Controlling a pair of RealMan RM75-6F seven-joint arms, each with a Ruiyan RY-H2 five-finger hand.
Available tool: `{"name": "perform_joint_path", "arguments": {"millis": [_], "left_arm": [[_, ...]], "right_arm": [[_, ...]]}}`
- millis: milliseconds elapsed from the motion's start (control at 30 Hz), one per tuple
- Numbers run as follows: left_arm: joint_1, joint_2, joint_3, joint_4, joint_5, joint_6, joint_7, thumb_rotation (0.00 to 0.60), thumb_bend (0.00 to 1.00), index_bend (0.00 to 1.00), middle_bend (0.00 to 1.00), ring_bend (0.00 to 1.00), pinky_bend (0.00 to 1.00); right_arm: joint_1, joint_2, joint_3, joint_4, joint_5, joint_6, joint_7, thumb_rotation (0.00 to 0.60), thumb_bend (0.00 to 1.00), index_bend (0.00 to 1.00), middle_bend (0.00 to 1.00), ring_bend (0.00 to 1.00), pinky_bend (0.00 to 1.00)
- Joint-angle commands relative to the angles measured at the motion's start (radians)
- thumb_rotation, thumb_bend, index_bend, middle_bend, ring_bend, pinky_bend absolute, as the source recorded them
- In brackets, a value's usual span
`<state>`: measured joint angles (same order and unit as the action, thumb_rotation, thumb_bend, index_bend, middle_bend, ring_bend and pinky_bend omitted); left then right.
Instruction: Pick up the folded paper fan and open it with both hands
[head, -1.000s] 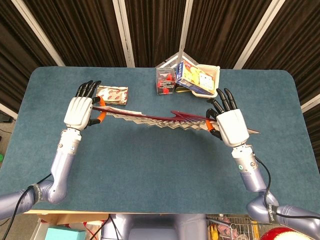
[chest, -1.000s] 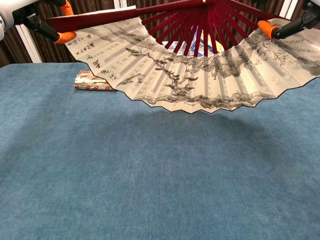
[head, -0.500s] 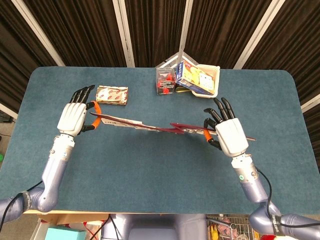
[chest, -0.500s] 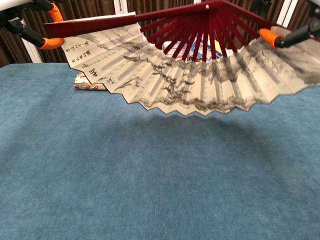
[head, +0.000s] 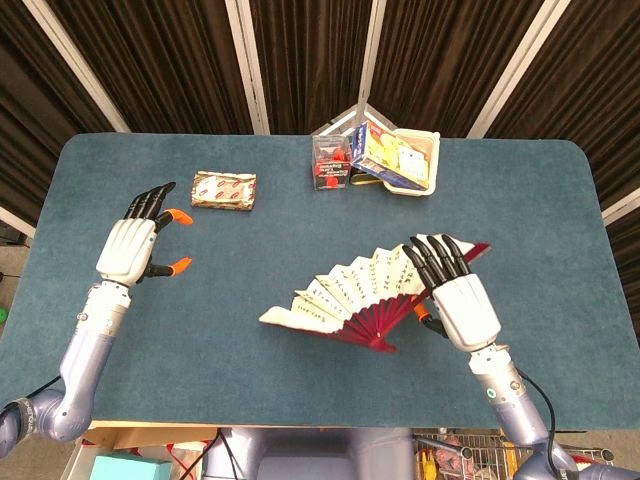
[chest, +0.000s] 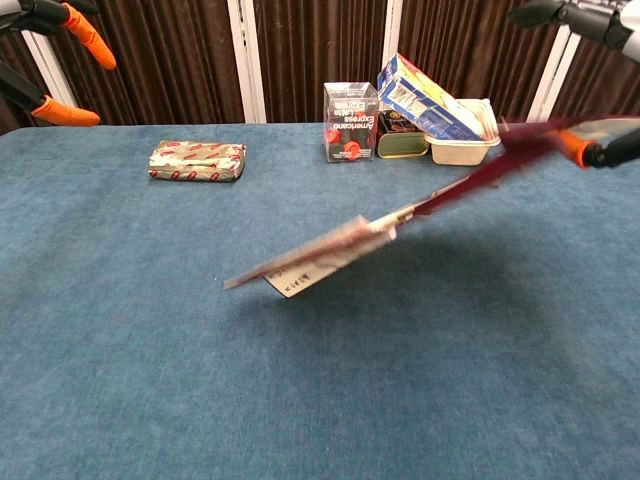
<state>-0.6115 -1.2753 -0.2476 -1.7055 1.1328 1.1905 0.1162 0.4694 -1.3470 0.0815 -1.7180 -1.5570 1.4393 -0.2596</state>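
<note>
Head view: the left hand (head: 128, 245) has let go and hangs empty, fingers spread, well clear of the paper fan (head: 360, 295), which a second ago stretched between both hands. The right hand (head: 455, 295) alone grips it, apparently by one end, part-collapsed and tilted above the counter (head: 300, 380); opening looks undone.

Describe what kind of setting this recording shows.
Probably a lab or studio: a blue-covered table in front of dark curtains, and a robot's right hand holding a paper fan.
</note>
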Motion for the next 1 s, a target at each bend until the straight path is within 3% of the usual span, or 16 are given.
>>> {"name": "perform_joint_path", "arguments": {"millis": [33, 167, 300, 533, 1000], "left_arm": [[0.006, 0.007, 0.003, -0.001, 0.008, -0.005, -0.01, 0.6, 0.27, 0.35, 0.0, 0.0, 0.0], [0.011, 0.014, 0.002, -0.001, 0.015, -0.007, -0.02, 0.6, 0.27, 0.32, 0.0, 0.0, 0.0], [0.016, 0.021, 0.0, -0.004, 0.02, -0.004, -0.025, 0.6, 0.27, 0.31, 0.0, 0.0, 0.0], [0.029, 0.041, -0.004, -0.01, 0.029, 0.003, -0.039, 0.6, 0.27, 0.3, 0.0, 0.0, 0.0], [0.066, 0.097, 0.024, -0.025, 0.09, 0.027, -0.03, 0.6, 0.25, 0.24, 0.0, 0.0, 0.0]], "right_arm": [[-0.013, 0.004, -0.017, -0.009, -0.02, -0.003, -0.02, 0.6, 0.37, 0.0, 0.01, 0.0, 0.0], [-0.025, 0.008, -0.03, -0.015, -0.036, -0.009, -0.048, 0.6, 0.35, 0.0, 0.0, 0.0, 0.0], [-0.029, 0.02, -0.037, -0.011, -0.043, -0.024, -0.08, 0.6, 0.27, 0.0, 0.0, 0.0, 0.0], [-0.004, 0.092, -0.055, 0.023, -0.078, -0.107, -0.222, 0.6, 0.2, 0.0, 0.0, 0.0, 0.0], [0.013, 0.2, -0.069, 0.053, -0.041, -0.247, -0.434, 0.6, 0.2, 0.0, 0.0, 0.0, 0.0]]}}
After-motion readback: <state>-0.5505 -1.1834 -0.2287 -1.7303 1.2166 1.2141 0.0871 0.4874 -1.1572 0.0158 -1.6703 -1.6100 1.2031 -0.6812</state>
